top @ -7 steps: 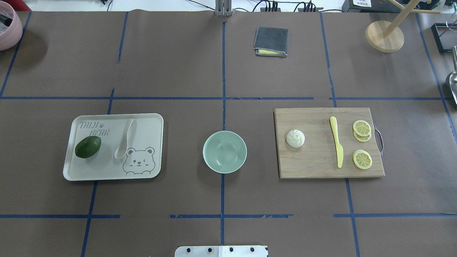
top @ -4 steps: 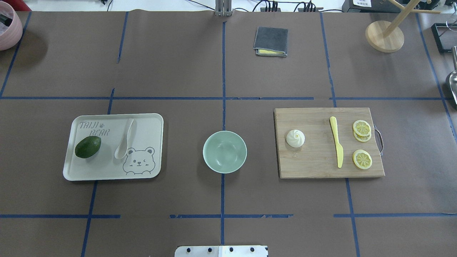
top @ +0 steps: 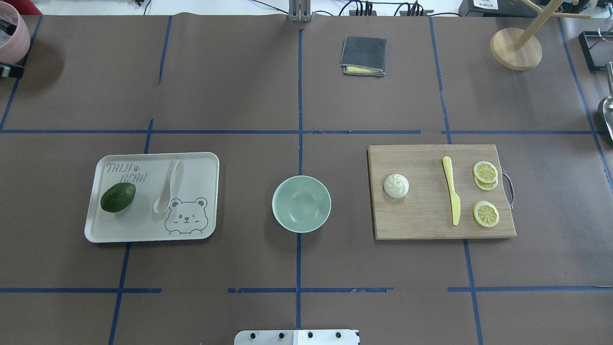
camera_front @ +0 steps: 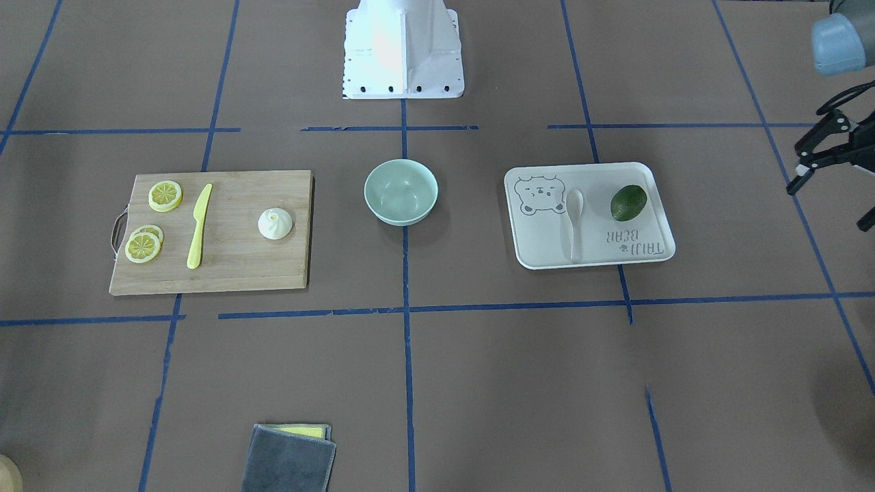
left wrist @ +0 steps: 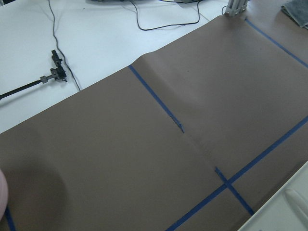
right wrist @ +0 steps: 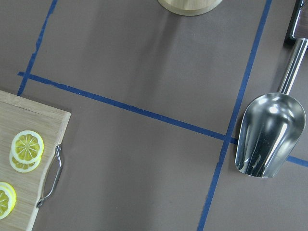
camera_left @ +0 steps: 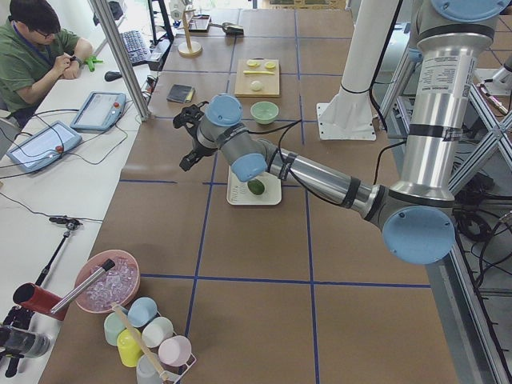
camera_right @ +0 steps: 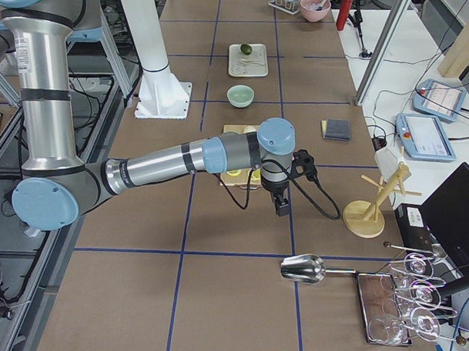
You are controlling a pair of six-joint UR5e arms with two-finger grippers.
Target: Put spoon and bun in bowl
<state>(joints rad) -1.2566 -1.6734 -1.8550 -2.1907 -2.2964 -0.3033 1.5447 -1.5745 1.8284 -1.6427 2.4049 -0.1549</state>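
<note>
The cream-white spoon (top: 167, 187) lies on the cream bear tray (top: 201, 167), next to a green avocado (top: 118, 197). The white pleated bun (top: 396, 186) sits on the left part of the wooden cutting board (top: 421, 220). The mint-green bowl (top: 278, 191) stands empty between tray and board. My left gripper (camera_front: 827, 205) is open and empty, well off to the side of the tray; only its tip shows at the overhead view's left edge. My right gripper (camera_right: 282, 205) hangs beyond the board's outer end, and it is open.
A yellow plastic knife (top: 451, 191) and lemon slices (top: 485, 171) lie on the board. A folded grey cloth (top: 363, 55) lies at the far middle. A wooden stand (top: 516, 48) and a metal scoop (right wrist: 269, 134) are at the far right, a pink bowl (top: 12, 40) at the far left.
A black tip of my left gripper has come into the overhead view at its left edge. The spoon, bun and bowl have not moved.
</note>
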